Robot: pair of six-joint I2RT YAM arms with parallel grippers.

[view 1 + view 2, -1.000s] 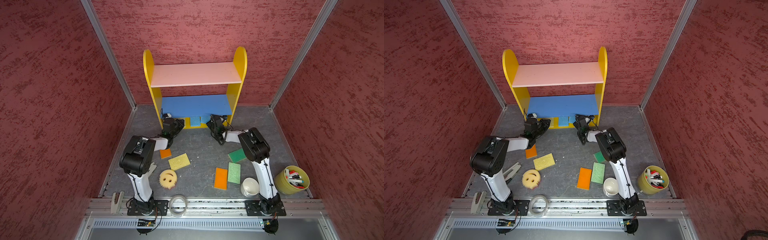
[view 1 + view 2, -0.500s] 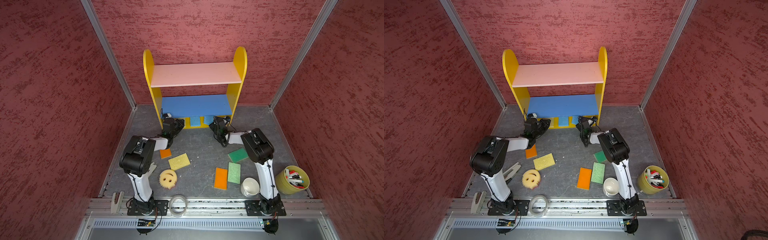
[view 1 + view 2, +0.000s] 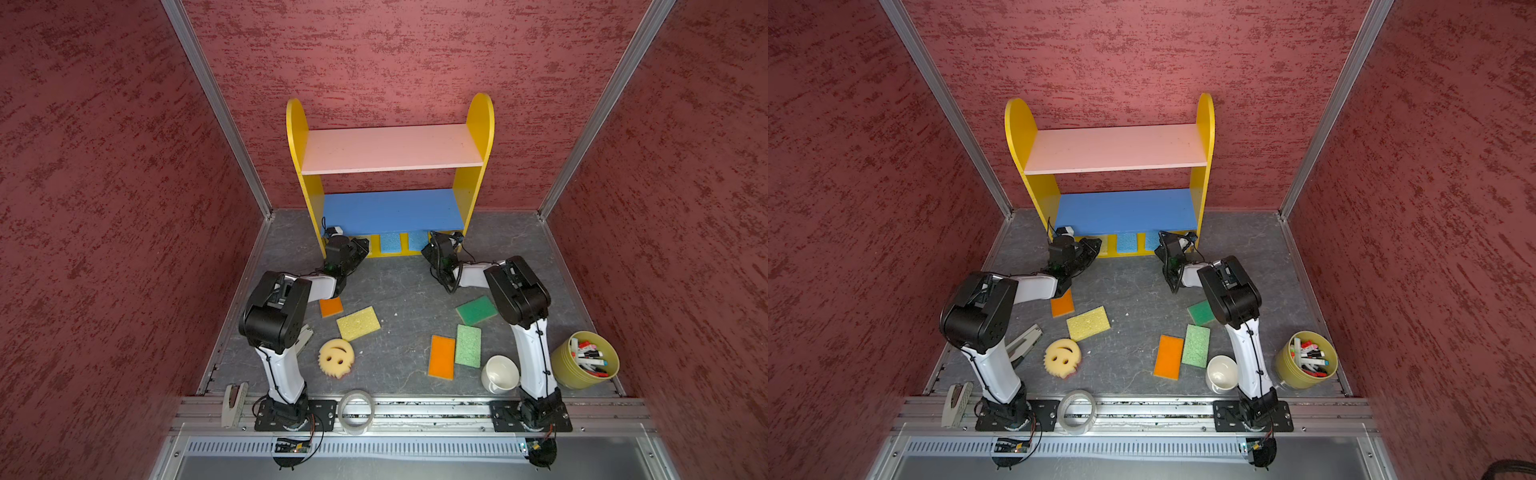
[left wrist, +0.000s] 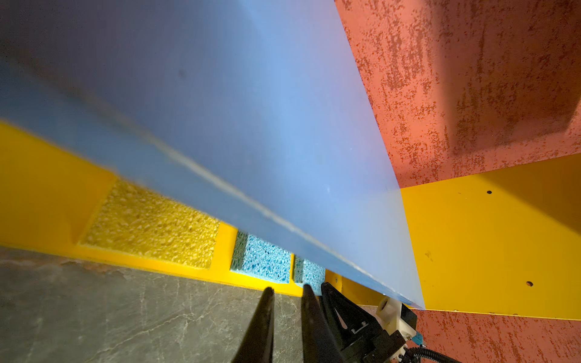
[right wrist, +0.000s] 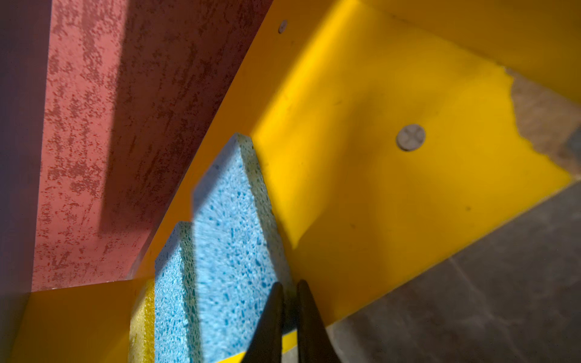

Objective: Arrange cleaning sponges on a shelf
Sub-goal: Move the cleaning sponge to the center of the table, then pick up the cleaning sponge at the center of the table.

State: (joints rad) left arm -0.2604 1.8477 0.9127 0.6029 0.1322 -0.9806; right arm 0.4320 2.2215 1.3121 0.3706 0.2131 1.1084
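The shelf [image 3: 480, 124] stands at the back, with a pink upper board, a blue middle board and a yellow base. On the base lie a yellow sponge [image 4: 151, 223] and two blue sponges [image 3: 390, 242] [image 3: 417, 240]. My left gripper [image 4: 287, 289] is open a little over the floor by the base's left end [image 3: 361, 245], with nothing in it. My right gripper [image 5: 290, 283] sits against the right blue sponge [image 5: 232, 251], its jaws a narrow slit apart and empty. Loose on the floor are orange [image 3: 331, 306], yellow [image 3: 358, 323], smiley [image 3: 336, 357], green [image 3: 476, 310] [image 3: 468, 345] and orange [image 3: 442, 356] sponges.
A white mug [image 3: 500, 373] and a yellow cup of markers [image 3: 585, 359] stand by the right arm's base. A clear tape ring [image 3: 355, 411] lies on the front rail. Red walls close in on both sides and the back.
The right arm has swung a little to the right at the shelf's base, and its jaws have parted slightly. The left arm has not moved.
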